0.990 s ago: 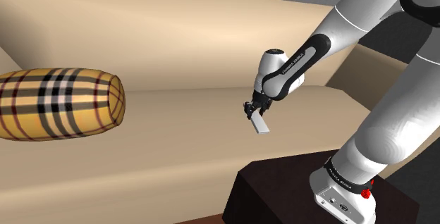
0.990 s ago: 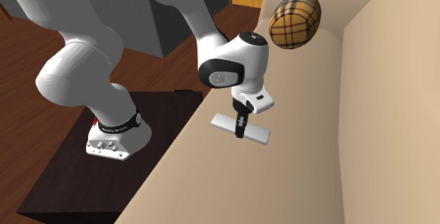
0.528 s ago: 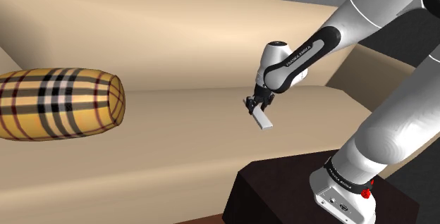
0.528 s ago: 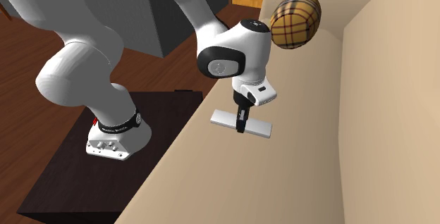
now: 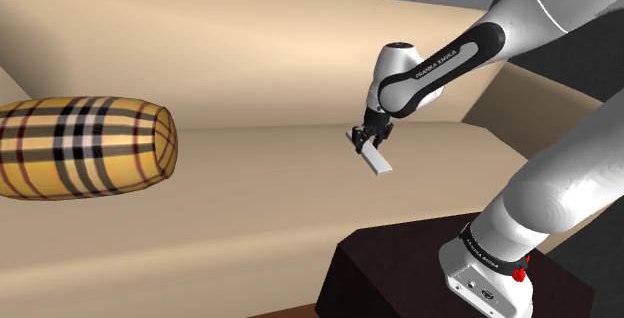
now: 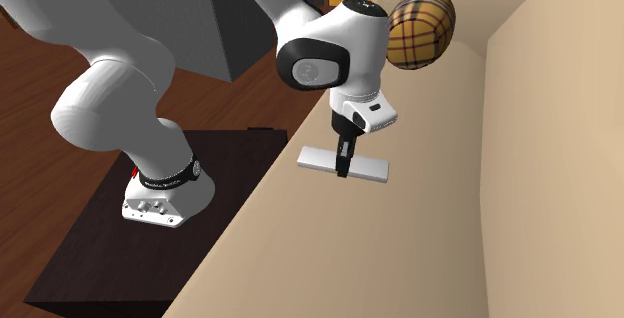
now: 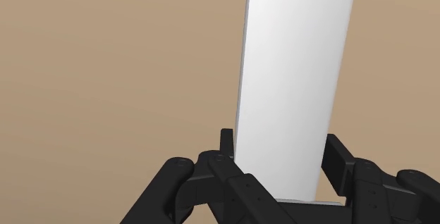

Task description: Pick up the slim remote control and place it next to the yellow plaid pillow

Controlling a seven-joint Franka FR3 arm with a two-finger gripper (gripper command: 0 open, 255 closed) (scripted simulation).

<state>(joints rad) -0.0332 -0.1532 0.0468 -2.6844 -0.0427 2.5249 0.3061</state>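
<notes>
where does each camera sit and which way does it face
Shoulder view: beside the dark box stand, looking down over the beige sofa seat toward the yellow plaid pillow; white arm, black gripper show.
Second exterior view: above the seat, looking along it to the pillow; arm and stand show.
Wrist view: on the hand, facing the seat; fingers clasp the slim white remote.
All share the gripped remote.

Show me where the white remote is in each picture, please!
Shoulder view: the white remote is right of the middle, held in the black jaws over the tan seat.
Second exterior view: the remote is near the middle, level, below-left of the plaid pillow.
Wrist view: the remote sticks out from between the jaws.
Shared landmark: the black jaws clamped on it.
</notes>
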